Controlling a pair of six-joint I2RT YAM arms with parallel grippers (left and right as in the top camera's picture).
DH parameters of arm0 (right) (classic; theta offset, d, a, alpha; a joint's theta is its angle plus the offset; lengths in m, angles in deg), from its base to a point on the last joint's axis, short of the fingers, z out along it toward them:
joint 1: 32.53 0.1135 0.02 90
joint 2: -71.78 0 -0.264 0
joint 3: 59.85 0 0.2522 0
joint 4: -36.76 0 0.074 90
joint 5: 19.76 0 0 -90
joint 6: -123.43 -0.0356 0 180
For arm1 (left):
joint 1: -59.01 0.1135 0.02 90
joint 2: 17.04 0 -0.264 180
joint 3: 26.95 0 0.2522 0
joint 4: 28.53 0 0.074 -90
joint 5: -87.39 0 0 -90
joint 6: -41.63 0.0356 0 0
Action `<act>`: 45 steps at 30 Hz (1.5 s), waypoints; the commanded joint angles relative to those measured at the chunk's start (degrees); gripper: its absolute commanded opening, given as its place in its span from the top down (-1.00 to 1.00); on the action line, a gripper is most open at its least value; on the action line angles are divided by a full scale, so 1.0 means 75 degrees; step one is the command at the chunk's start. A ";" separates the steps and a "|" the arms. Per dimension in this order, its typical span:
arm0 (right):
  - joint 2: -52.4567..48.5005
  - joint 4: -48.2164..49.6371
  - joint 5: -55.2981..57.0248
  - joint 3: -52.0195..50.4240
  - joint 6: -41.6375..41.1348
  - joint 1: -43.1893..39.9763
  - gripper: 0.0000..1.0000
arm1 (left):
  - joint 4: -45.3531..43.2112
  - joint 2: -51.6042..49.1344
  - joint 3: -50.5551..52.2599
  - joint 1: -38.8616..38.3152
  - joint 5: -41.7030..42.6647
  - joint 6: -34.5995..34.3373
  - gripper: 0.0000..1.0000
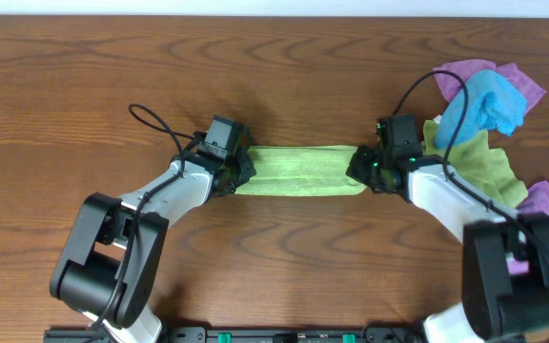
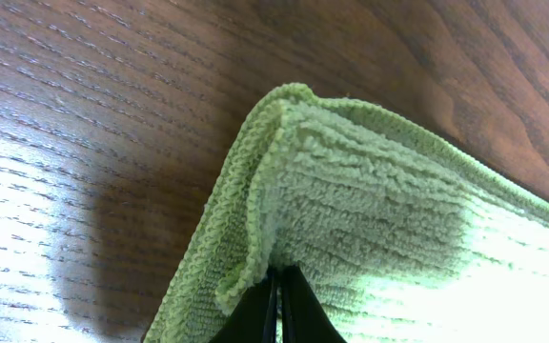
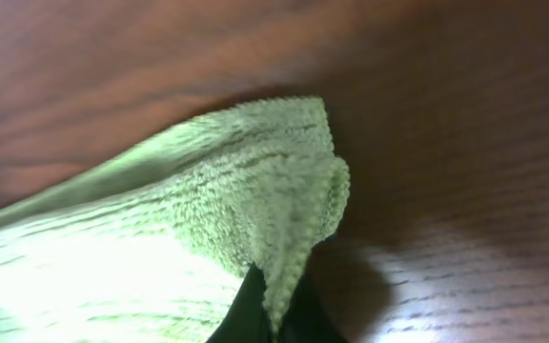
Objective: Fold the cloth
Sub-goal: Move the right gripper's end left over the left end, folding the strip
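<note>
Left end effector (image 1: 239,174) is pressed together on the left end of the cloth (image 1: 298,170), and right end effector (image 1: 362,171) is pinched on its right end. The lime-green cloth lies as a narrow band across the wooden worktop (image 1: 274,76), drawn out between the two.

Both wrist views show only a thin bite. At the left end the dark fingertips (image 2: 279,305) nip a curled hem, and at the right end a rolled edge of cloth (image 3: 160,238) drops between the fingers (image 3: 246,319). Judging from that, either grip could lose a layer or slip off on lifting, and one end would drop, skewing the fold. Uneven travel of the two arms could also bunch or twist the band. A heap of other cloths (image 1: 484,124), purple, blue and duller green, sits just beside the cloth's right end. A wide swing there could snag or drag one along.

Both arms reach in from the near side of the cloth, forearms angled inward, wrists low, the end effectors facing each other along its length.
</note>
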 commanded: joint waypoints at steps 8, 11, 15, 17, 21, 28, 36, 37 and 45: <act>0.1081 0.0775 -0.0697 -0.0012 0.0140 0.0382 0.97 | 0.0146 -0.0364 0.0367 -0.0152 0.0440 0.0105 0.88; 0.1081 0.1183 -0.0772 -0.0012 0.0079 0.0670 0.98 | 0.0117 -0.0364 0.0329 -0.0152 0.0437 0.0099 0.88; 0.1070 0.1696 -0.0761 -0.0009 -0.0064 0.1192 0.97 | 0.0119 -0.0364 0.0289 -0.0152 0.0440 0.0102 0.88; 0.1017 0.1920 -0.0755 -0.0009 -0.0090 0.1437 0.97 | 0.0102 -0.0364 0.0283 -0.0152 0.0440 0.0102 0.88; 0.0664 0.2398 -0.0653 -0.0006 -0.0221 0.1941 0.97 | 0.0093 -0.0364 0.0280 -0.0152 0.0440 0.0102 0.88; -0.0195 0.2798 -0.0801 0.0297 -0.0428 0.2594 0.98 | 0.0000 -0.0364 0.0268 -0.0152 0.0460 0.0108 0.88; -0.0542 0.3028 -0.0790 0.0495 -0.0402 0.3048 0.99 | -0.0070 -0.0364 0.0181 -0.0149 0.0629 0.0169 0.88; -0.0577 0.3080 -0.0787 0.0495 -0.0402 0.3069 0.97 | -0.0070 -0.0364 0.0154 -0.0149 0.0629 0.0169 0.88; -0.0624 0.3104 -0.0615 0.0495 -0.0399 0.3083 0.98 | 0.0140 -0.0361 -0.0230 -0.0128 0.0638 0.0265 0.88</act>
